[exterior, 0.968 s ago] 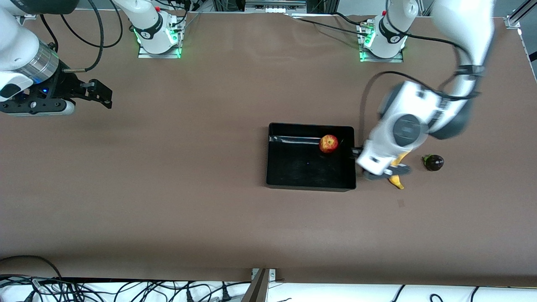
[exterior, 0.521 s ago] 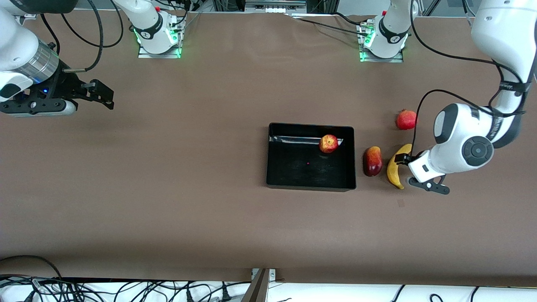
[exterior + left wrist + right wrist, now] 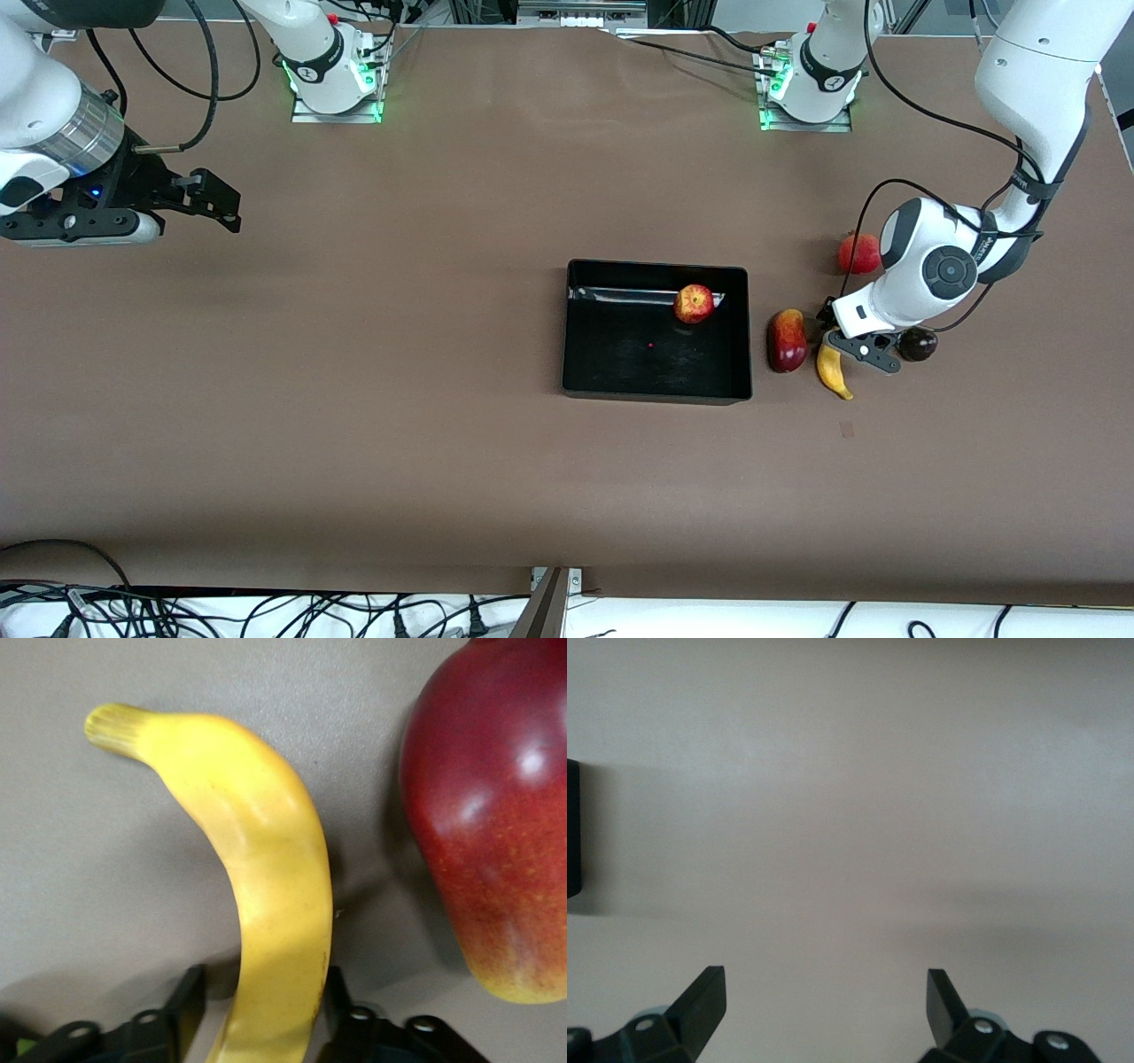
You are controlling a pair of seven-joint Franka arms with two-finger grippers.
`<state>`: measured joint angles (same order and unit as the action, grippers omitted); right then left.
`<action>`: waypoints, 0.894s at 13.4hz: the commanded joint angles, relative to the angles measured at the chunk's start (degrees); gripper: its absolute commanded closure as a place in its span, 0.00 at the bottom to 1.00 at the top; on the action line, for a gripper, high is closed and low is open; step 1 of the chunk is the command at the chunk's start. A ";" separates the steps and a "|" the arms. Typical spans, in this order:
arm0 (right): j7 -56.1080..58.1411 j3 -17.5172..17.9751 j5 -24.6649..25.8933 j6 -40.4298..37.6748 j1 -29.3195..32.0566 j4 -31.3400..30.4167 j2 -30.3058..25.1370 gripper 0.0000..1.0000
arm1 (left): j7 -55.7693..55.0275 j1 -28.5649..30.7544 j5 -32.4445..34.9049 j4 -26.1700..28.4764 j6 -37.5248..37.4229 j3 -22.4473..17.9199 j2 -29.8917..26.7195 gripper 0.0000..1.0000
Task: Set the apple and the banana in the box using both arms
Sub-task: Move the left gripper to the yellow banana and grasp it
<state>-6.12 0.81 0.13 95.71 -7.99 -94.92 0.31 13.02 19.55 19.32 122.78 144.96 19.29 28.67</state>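
The apple (image 3: 694, 303) already sits in the box (image 3: 585, 372), near the wall on the robots' side. The banana (image 3: 834, 371) lies on the tabletop (image 3: 443, 443) just beside the box, toward the left arm's end, with a dark red-orange fruit (image 3: 787, 340) between it and the box.

The left claw (image 3: 846, 341) is down over the banana's end nearer the robots. In the left wrist view its fingers (image 3: 182, 997) stand apart on either side of the banana (image 3: 266, 904) — straddling it, not yet clamped.

The risk lies in the grip. It sits near one end of a long curved fruit, so once lifted the banana could swing or slip out. The red-orange fruit (image 3: 496, 815) is close alongside; a finger closing or a swinging banana might knock it rolling. Two more fruits sit close to the arm — a red round one (image 3: 856, 252) and a dark one (image 3: 918, 344).

The right claw (image 3: 190, 204) waits over the right arm's end of the tabletop, its fingers (image 3: 700, 1001) apart and holding nothing.
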 commanded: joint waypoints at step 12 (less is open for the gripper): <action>-0.12 0.77 -1.27 0.18 0.08 1.06 0.30 0.00 | -32.75 -17.50 -8.07 -31.72 -37.30 10.41 1.98 1.00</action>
<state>-6.12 1.36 -0.18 96.13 -8.07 -94.91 0.32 -11.80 6.62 12.25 94.54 108.37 30.04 25.13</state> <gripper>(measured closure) 0.000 0.661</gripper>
